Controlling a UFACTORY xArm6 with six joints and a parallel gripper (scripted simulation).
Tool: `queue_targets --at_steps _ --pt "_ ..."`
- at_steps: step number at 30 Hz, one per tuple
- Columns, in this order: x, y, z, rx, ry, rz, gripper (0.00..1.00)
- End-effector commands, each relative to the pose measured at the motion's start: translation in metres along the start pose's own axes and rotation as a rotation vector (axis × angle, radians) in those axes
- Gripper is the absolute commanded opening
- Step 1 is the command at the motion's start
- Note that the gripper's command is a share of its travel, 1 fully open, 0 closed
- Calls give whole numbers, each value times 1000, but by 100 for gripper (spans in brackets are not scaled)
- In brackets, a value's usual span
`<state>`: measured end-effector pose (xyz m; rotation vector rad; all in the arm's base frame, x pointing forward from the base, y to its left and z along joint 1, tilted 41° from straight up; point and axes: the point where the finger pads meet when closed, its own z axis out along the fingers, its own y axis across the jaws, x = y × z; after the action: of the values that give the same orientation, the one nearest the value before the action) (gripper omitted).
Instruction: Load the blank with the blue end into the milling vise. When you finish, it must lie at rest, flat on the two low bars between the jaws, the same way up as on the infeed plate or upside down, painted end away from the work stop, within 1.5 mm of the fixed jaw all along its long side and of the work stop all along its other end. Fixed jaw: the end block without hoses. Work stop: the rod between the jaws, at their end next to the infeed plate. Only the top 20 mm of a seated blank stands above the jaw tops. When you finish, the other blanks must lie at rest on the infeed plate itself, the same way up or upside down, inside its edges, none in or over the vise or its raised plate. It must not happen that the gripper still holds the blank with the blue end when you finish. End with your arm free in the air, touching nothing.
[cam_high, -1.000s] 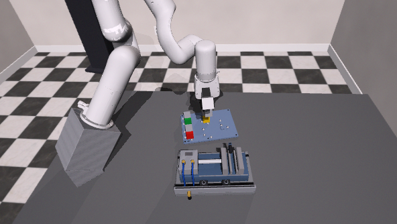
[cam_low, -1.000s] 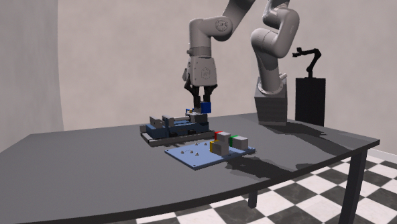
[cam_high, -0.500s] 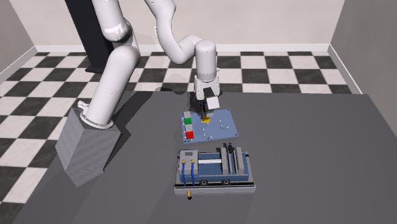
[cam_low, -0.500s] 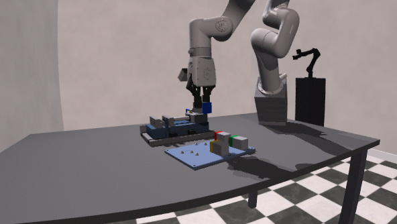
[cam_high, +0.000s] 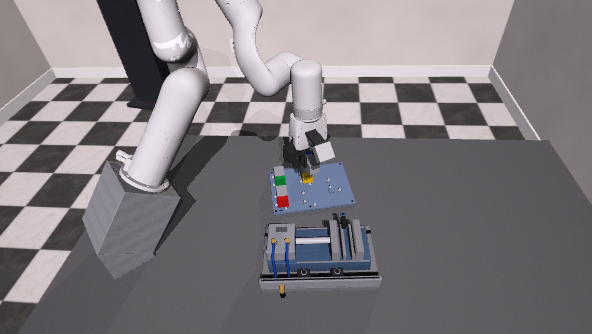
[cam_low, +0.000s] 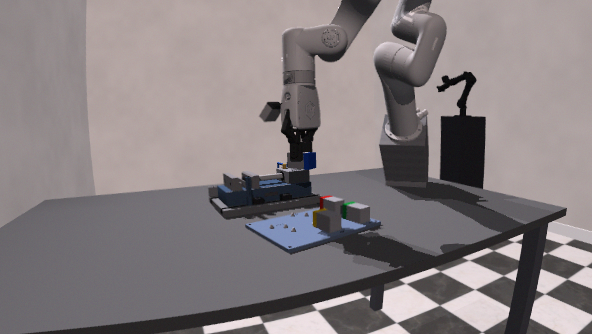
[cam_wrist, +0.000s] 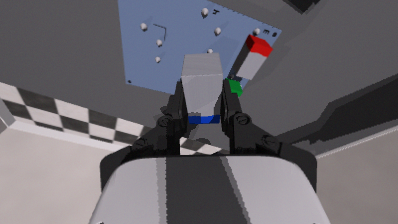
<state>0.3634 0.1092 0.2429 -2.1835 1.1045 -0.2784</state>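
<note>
Fingers (cam_high: 303, 159) (cam_low: 295, 151) found pinching the blue-ended blank (cam_high: 312, 168) (cam_low: 295, 161) (cam_wrist: 202, 90) by its sides. Said blank is held raised above the desk (cam_high: 450, 225) (cam_low: 150, 260) (cam_wrist: 60, 65), outside the milling vise (cam_high: 310, 266) (cam_low: 285, 191). In the wrist view its blue end lies nearer the camera's lower edge, between the fingers.

Three other blanks noted on the blue infeed plate (cam_high: 345, 192) (cam_low: 270, 237) (cam_wrist: 135, 60): red-ended (cam_high: 283, 201) (cam_low: 332, 201) (cam_wrist: 252, 60), green-ended (cam_high: 280, 179) (cam_low: 357, 212) (cam_wrist: 235, 87) and yellow-ended (cam_high: 307, 178) (cam_low: 327, 220). Red-ended and green-ended pieces stand in line along one side; the yellow-ended piece sits apart from that line.
</note>
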Motion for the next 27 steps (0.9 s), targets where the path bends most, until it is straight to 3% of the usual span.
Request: queue_targets --at_steps 1,7,17,27 --pt "0 -1 -1 7 -3 -94 0" --pt "0 -1 -1 7 -3 -94 0" --pt "0 -1 -1 7 -1 -317 0" --pt "0 -1 -1 5 0 -379 0"
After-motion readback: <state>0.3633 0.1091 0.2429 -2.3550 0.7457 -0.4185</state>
